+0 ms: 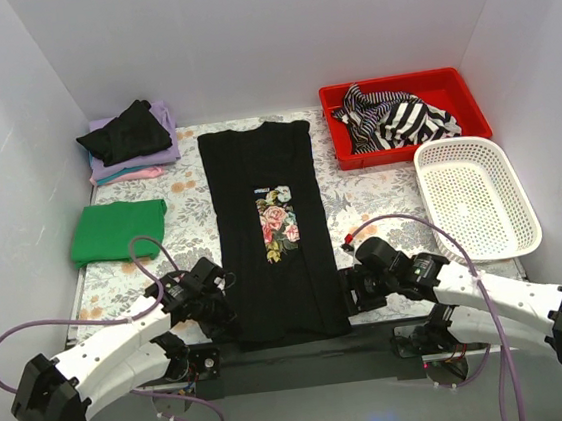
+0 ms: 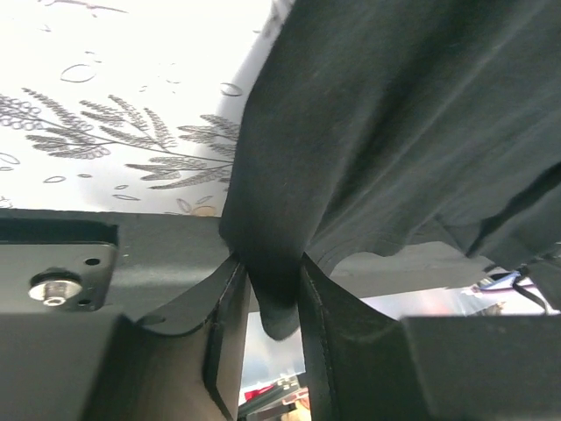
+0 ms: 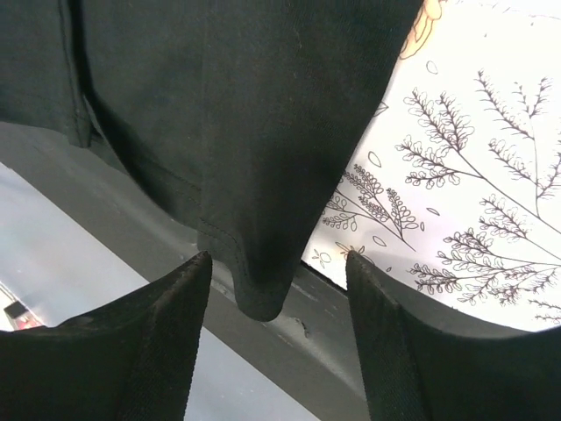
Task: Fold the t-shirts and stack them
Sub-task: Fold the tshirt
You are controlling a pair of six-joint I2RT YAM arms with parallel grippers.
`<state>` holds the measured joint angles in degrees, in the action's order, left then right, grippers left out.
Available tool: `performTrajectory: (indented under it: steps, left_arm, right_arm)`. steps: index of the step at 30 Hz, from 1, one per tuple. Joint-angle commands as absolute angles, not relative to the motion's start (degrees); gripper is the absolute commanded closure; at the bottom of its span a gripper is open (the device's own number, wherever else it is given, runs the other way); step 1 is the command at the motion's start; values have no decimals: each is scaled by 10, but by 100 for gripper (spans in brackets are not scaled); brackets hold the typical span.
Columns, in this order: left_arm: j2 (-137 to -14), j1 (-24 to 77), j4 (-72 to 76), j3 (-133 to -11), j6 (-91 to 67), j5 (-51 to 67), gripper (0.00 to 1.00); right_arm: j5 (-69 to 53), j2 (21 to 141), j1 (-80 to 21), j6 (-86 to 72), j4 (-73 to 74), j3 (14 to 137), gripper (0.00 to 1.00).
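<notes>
Roughly midway: black floral-print cloth t-shirt (image 1: pixel 263 232) lies centre, narrowed to a strip, cross-folds pending. Its 7 o'clock hem corner sits loose in the partly open left gripper (image 2: pixel 273 303); the right gripper (image 3: pixel 276 307) gapes around the 5 o'clock one. Done: green folded t-shirt (image 1: pixel 117 231) at 9, lilac-pink-black folded pile (image 1: pixel 131 146) at 11. Left: crumpled striped t-shirts (image 1: pixel 397 118) at 1.

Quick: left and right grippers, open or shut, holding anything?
Left gripper: partly open around a fold of the black t-shirt at its edge.
Right gripper: open; the shirt's corner hangs loose between its jaws.

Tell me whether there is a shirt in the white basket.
No, the white basket shows only bare mesh, while the striped shirt lies in the red bin behind it.
</notes>
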<state>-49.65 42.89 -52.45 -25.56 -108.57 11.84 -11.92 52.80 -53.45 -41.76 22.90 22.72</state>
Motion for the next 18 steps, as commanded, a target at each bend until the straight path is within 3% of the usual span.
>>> performTrajectory:
  steps: [1,14,17,18]
  left_arm:
    - [-495,432,-551,-245,-1078,122,74]
    - [-538,445,-496,-216,-1084,139,72]
    - [-535,450,-487,-207,-1087,140,77]
    - [-536,450,-484,-207,-1087,139,80]
  right_arm:
    - [-106,517,-539,-428,242,226,31]
    - [-134,556,-541,-439,161,200,30]
    - [-156,576,-540,-451,131,189,38]
    - [-163,580,-540,-453,123,185,53]
